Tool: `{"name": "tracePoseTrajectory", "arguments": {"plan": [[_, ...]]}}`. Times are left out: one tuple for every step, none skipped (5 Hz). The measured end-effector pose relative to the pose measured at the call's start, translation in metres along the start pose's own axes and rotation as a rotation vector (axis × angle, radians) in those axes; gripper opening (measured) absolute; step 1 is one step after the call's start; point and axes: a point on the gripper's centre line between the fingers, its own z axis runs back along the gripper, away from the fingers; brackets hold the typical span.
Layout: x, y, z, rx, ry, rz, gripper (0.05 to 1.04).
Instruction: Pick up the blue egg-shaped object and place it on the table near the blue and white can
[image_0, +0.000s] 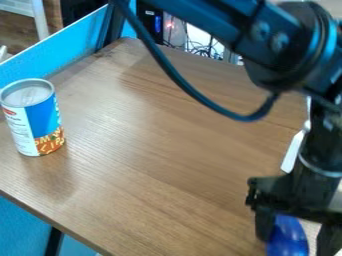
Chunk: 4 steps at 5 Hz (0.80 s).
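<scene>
1. At the lower right: black two-finger gripper (296, 245), fingers apart – released, one on either side of the glossy, rounded blue object (287, 239).
2. At the left: upright cylindrical metal can (33, 119) with blue, white and orange label – standing on the brown wood-grain table (160, 150).

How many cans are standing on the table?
1. The can stands upright on the wooden table, toward its left side, near the light-blue panel. The arm covers part of the view, so another could be hidden.
</scene>
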Motion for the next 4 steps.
{"name": "tracePoseTrajectory", "arguments": {"plan": [[0.002, -0.007, -0.018, 0.042, 0.060, 0.012, 1.001], [0.005, -0.014, -0.020, 0.029, 0.068, 0.020, 0.950], [0.001, -0.012, -0.020, 0.020, 0.101, -0.012, 0.836], [-0.006, 0.022, -0.010, 0.152, 0.202, -0.170, 0.836]]}}
